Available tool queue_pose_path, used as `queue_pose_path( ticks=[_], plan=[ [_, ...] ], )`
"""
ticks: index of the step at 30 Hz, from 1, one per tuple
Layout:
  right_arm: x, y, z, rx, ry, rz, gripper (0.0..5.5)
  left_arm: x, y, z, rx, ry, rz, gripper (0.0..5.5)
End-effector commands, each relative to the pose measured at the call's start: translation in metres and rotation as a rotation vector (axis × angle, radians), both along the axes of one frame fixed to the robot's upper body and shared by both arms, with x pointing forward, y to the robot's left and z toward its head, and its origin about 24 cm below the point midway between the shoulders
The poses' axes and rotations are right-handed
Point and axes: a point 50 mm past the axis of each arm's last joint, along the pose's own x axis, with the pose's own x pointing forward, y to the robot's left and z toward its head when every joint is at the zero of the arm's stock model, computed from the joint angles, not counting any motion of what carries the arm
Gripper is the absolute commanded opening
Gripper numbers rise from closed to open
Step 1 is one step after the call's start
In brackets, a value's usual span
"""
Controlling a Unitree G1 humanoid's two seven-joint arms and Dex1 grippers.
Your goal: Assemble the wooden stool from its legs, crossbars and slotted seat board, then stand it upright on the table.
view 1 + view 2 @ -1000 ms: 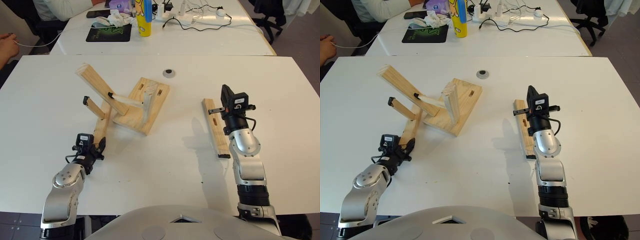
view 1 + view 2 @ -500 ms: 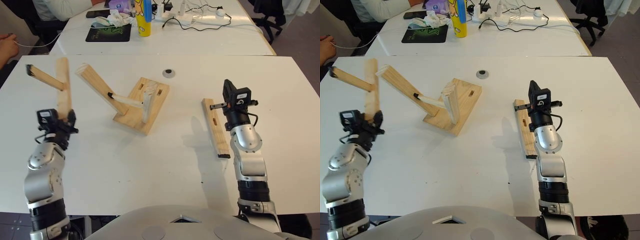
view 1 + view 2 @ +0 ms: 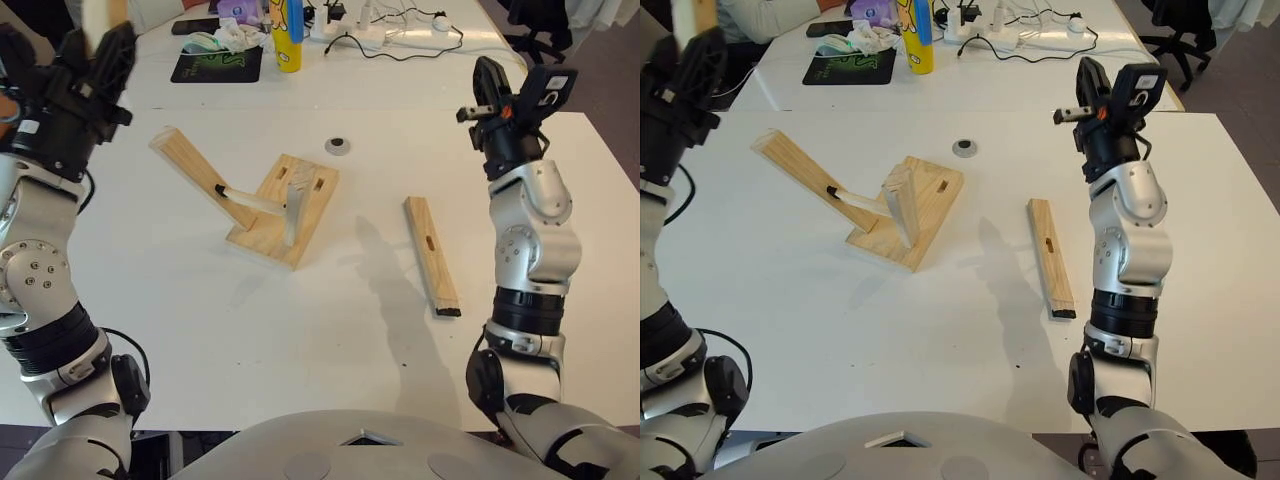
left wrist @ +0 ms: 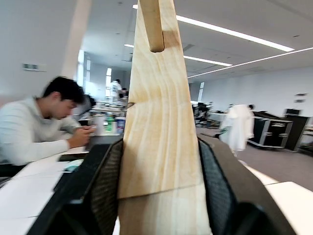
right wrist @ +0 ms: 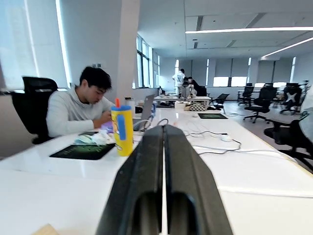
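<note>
The slotted seat board (image 3: 296, 198) lies tilted on the white table (image 3: 300, 330), with one leg standing in it and another leg (image 3: 188, 164) slanting out to the left on a crossbar (image 3: 245, 196). A loose leg (image 3: 431, 254) lies flat to the right of the board. High at the far left, my left gripper (image 3: 92, 52) is shut on a wooden leg (image 4: 159, 117) that carries a crossbar (image 4: 151, 24) in its slot. My right gripper (image 3: 486, 84) hangs raised above the table's back right, its fingers (image 5: 146, 161) pressed together with nothing between them.
A small grey round disc (image 3: 339, 147) sits on the table behind the seat board. On the back table stand a yellow bottle (image 3: 289, 35), a black mouse pad (image 3: 215, 66) and cables with a power strip (image 3: 390, 30).
My left arm has lifted the leg with its crossbar off the table, up to the far left. My right arm has risen from beside the loose leg, which stays on the table.
</note>
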Motion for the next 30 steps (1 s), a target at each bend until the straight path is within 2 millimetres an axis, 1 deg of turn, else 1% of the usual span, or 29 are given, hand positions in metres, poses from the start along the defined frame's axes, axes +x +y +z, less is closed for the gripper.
queue_pose_path(
  ticks=[1,2,3,4,7,9,11,17,20,23,30],
  plan=[
    [-0.005,0.02,0.025,0.166,0.023,0.385,0.0,-0.005,-0.034,0.01,-0.029,-0.015,-0.181,2.05],
    [-0.008,0.025,0.029,0.184,0.023,0.464,0.0,-0.005,-0.039,0.011,-0.038,-0.014,-0.199,2.05],
    [-0.011,0.03,0.033,0.216,0.026,0.544,0.21,-0.005,-0.044,0.012,-0.049,-0.013,-0.222,2.05],
    [-0.014,0.035,0.038,0.259,0.032,0.622,0.28,-0.005,-0.05,0.013,-0.066,-0.01,-0.255,2.05],
    [-0.021,0.047,0.05,0.354,0.049,0.804,0.74,-0.004,-0.066,0.012,-0.113,0.018,-0.356,2.05],
    [-0.023,0.051,0.058,0.421,0.061,0.913,1.09,-0.007,-0.077,0.01,-0.13,0.04,-0.448,2.05],
    [-0.025,0.05,0.066,0.465,0.06,1.001,1.33,-0.011,-0.085,0.009,-0.145,0.058,-0.533,2.05],
    [-0.028,0.037,0.081,0.569,0.039,1.1,2.24,-0.015,-0.092,0.012,-0.205,0.1,-0.662,2.05],
    [-0.029,0.037,0.082,0.575,0.055,1.123,2.63,-0.022,-0.093,0.015,-0.202,0.103,-0.737,2.05],
    [-0.03,0.036,0.081,0.577,0.074,1.144,3.21,-0.025,-0.092,0.016,-0.189,0.112,-0.779,2.05],
    [-0.032,0.036,0.082,0.584,0.095,1.197,4.25,-0.028,-0.094,0.012,-0.142,0.135,-0.809,2.05]
  ],
)
